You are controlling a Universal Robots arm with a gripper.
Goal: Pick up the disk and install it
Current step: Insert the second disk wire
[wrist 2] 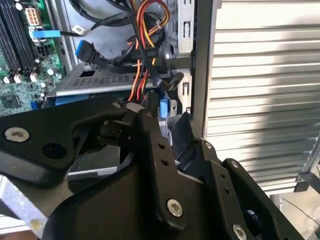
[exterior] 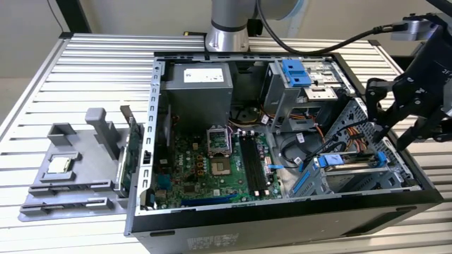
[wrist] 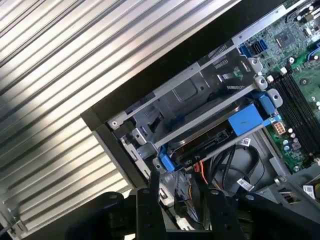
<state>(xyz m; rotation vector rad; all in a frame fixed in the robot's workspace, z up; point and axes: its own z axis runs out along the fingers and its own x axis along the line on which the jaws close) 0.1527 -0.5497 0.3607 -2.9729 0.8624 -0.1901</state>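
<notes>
Exterior view: one disk (exterior: 351,162) sits in the cage at the computer case's (exterior: 282,227) near corner, on the exterior view's right. One gripper (exterior: 397,132) hangs just above it, spread and empty.
First wrist view: its two fingers (wrist: 149,210) flank cables (wrist: 186,192) beside the disk.
Second wrist view: one blue tab (wrist 2: 163,107).

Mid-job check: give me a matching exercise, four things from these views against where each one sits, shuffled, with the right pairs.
Things:
1. disk
2. CPU chip
3. gripper
4. power supply

Places:
A. on the grey tray outside the case
B. in the metal drive cage inside the case
C. over the case's edge, on the exterior view's right
D. inside the case, by the arm's base

Pairs: 1-B, 2-A, 3-C, 4-D
</notes>
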